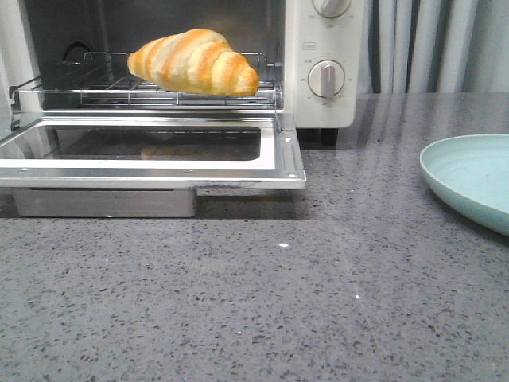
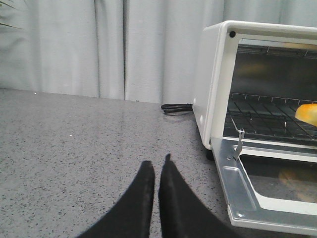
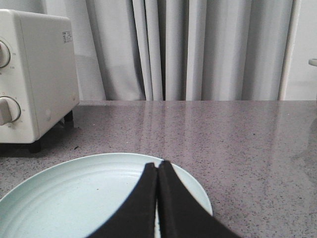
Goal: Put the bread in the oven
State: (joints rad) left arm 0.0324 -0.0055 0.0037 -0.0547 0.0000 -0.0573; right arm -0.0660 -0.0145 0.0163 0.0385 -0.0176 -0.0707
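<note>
Grey speckled counter [image 1: 318, 302], bare up front. L gripper [image 2: 156, 171] clenched, empty, low over counter beside oven [image 2: 218, 99]. R gripper [image 3: 157, 171] clenched, empty, above pale blue plate [image 3: 59, 198]. Oven door [image 1: 159, 163] folded down. Further back: bread [image 1: 195, 62] on wire rack [image 1: 79, 89] inside oven.

1. left gripper [image 2: 157, 166]: 2 matte black fingers [image 2: 136, 203], broad at the base and curving in to narrow, pointed tips.
2. right gripper [image 3: 157, 166]: the same 2 black fingers [image 3: 178, 208], smooth and tapered, with plain surfaces.
3. no cables, screws or markings show on either pair.
</note>
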